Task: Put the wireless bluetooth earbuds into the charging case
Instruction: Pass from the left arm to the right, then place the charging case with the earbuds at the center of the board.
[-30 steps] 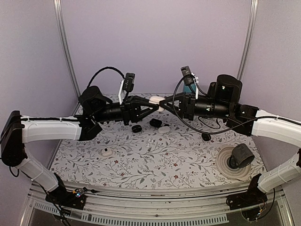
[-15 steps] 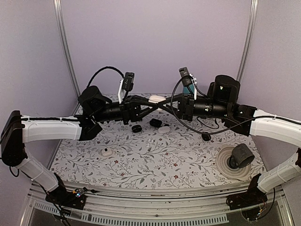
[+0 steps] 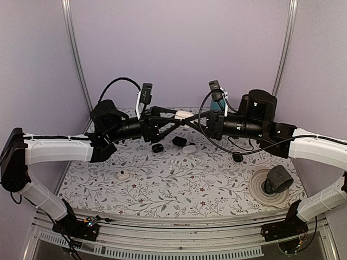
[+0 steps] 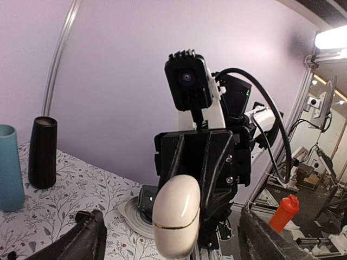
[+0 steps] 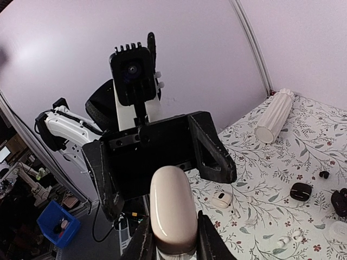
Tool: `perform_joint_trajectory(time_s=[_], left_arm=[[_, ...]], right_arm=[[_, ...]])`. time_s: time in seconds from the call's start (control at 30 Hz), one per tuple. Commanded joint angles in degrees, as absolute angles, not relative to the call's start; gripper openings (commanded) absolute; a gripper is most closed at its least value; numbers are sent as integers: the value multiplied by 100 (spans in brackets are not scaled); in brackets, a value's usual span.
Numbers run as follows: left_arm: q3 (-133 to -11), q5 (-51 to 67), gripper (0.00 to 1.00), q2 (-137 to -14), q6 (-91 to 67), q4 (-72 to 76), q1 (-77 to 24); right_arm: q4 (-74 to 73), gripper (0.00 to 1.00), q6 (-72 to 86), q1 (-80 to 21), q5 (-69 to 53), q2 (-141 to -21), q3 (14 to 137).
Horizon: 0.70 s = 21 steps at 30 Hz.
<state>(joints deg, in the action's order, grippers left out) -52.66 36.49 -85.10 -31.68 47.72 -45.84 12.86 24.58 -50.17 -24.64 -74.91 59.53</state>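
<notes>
The white charging case hangs in mid-air above the back of the table, lid closed. My right gripper is shut on one end of it; in the right wrist view the case sits pinched between the fingers. My left gripper faces it from the other side, open. In the left wrist view its fingers stand wide apart on either side of the case without touching it. Two tiny white earbuds lie on the floral cloth below.
On the cloth lie a small white piece with a dark spot, two black rounded pieces and a pale oval. A round dish holding a dark roll sits at the right. A teal cup stands at the back.
My left gripper has let go of the case and opened wide. The right gripper keeps its hold, and the case sits about as high as before.
</notes>
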Motion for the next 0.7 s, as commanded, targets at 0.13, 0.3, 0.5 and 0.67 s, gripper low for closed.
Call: perform_joint_trajectory(time_s=[0.13,0.3,0.5,0.67], left_arm=[[-4955,2476,94,-8023,-2683,4330,-4530],[-4890,1834,96,-7803,-2504,3978,-4512],[-4828,1641,96,-7696,-2496,3900,-4473],[-4812,1649,96,-7690,-2513,3876,-4455]], right_arm=[[1095,4,2659,-4817,-2165,-7199,5566],[849,4,2830,-4764,-2103,-7203,5178],[645,4,3164,-4637,-1979,-7368,4565],[683,4,3341,-4584,-2467,-8090,4147]])
